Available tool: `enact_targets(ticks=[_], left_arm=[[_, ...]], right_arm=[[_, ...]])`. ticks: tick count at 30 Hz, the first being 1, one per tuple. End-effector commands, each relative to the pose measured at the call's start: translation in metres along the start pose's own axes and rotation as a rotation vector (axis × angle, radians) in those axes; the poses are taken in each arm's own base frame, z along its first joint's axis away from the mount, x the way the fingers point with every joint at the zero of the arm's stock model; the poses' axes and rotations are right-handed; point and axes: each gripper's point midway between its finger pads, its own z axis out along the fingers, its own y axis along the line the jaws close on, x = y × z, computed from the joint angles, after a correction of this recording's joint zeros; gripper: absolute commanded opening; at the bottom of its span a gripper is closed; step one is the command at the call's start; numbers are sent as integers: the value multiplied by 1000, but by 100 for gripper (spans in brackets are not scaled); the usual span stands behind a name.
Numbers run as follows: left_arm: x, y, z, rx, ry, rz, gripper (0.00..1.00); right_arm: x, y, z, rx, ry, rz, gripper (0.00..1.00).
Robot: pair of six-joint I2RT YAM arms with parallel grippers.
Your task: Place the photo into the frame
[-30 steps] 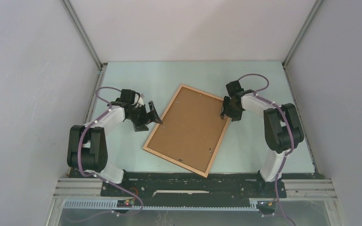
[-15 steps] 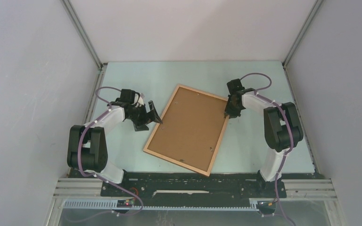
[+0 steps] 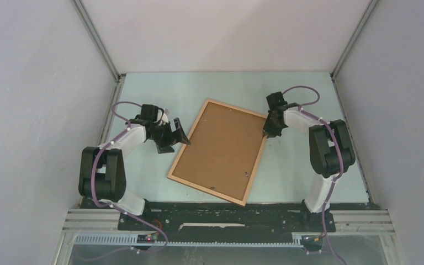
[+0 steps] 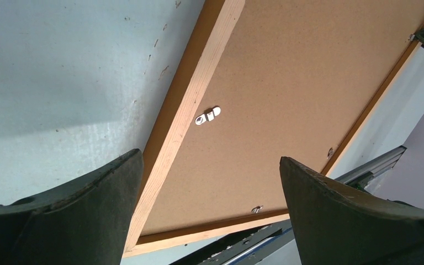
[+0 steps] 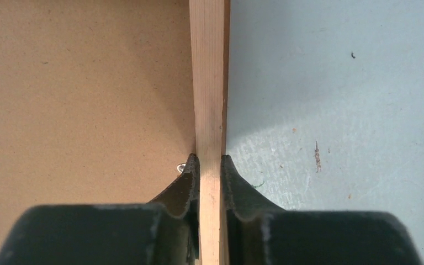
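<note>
Item 1. Black flat base plate (image 3: 226, 216) along the near table edge, with both arms mounted on it.

Item 2. Pale green flat tabletop (image 3: 292, 171).

Item 3. Thin light-brown wooden rectangular picture frame (image 3: 205, 191), lying back-side up on the tabletop between the two arms. It is turned at a slant, its near corner close to the base plate. A plain brown fibreboard backing board (image 3: 219, 150) fills it. A small silver metal turn clip (image 4: 207, 116) beside the left rail sits on the board.

Item 4. Left gripper (image 4: 210, 160): jaws spread wide, holding nothing, just beside the frame's left rail.

Item 5. Right gripper (image 5: 210, 160): jaws narrowed onto the frame's right rail, one finger pressed against each side of the wood, towards the far corner.
</note>
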Motion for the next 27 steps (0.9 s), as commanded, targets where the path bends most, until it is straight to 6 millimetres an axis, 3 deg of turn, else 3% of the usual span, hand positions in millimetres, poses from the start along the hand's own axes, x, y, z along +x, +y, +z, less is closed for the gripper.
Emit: enact_targets(ticks=[1, 4, 7, 17, 23, 27], left_arm=[[-6, -6, -5, 39, -36, 27, 100], [-11, -10, -11, 59, -65, 40, 100], [-15, -10, -15, 66, -82, 41, 100], [-17, -14, -15, 100, -84, 44, 100], [-18, 0, -10, 55, -83, 16, 100], [-16, 17, 0, 13, -58, -39, 100]], right_arm=[[-2, 6, -19, -46, 0, 11, 30], [-6, 5, -25, -54, -11, 9, 49], [-4, 8, -23, -81, 10, 11, 55], [-4, 8, 0, -84, 25, 6, 56], [-17, 7, 7, -70, 11, -44, 56], [-23, 21, 11, -129, 10, -76, 56]])
